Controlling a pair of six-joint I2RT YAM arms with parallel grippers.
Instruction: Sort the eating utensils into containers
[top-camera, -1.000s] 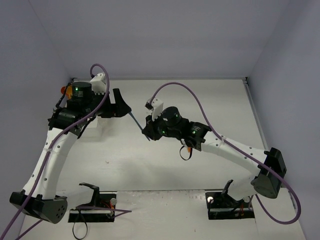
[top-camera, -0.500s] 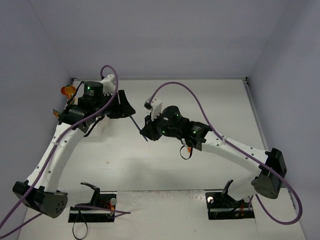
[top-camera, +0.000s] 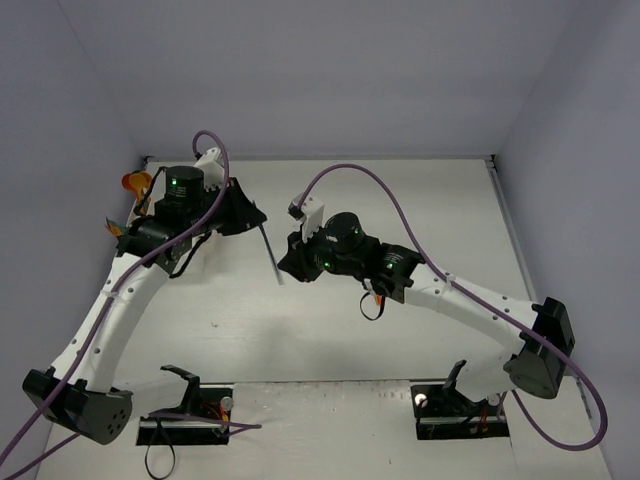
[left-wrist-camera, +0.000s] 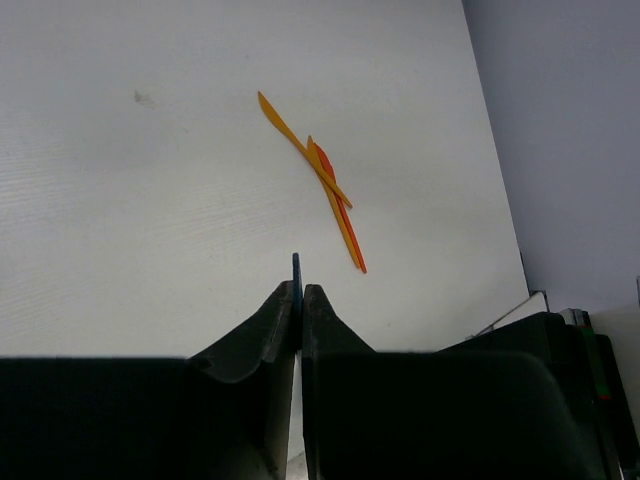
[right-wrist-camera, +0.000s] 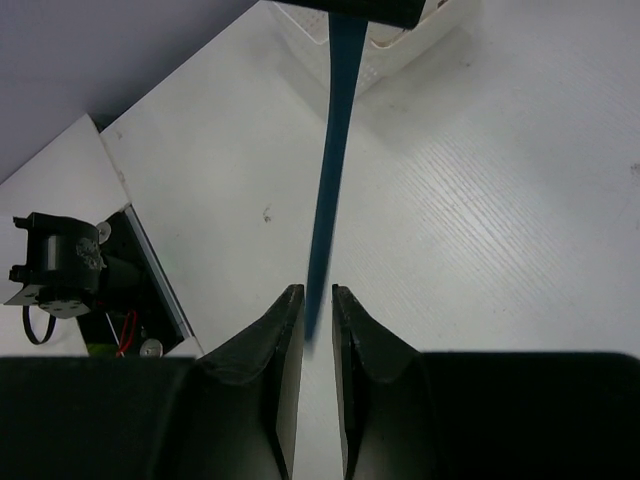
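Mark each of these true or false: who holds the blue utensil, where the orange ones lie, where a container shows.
1. The left gripper is shut on the blue utensil. True.
2. The right gripper is clamped shut on nothing. False: its jaws stand slightly apart, with the blue utensil's tip between them.
3. The orange utensils lie crossed on the bare table. True.
4. The orange utensils sit inside a bin. False: they lie on the table, with no bin around them.
5. A white container shows behind the blue utensil in the right wrist view. True.
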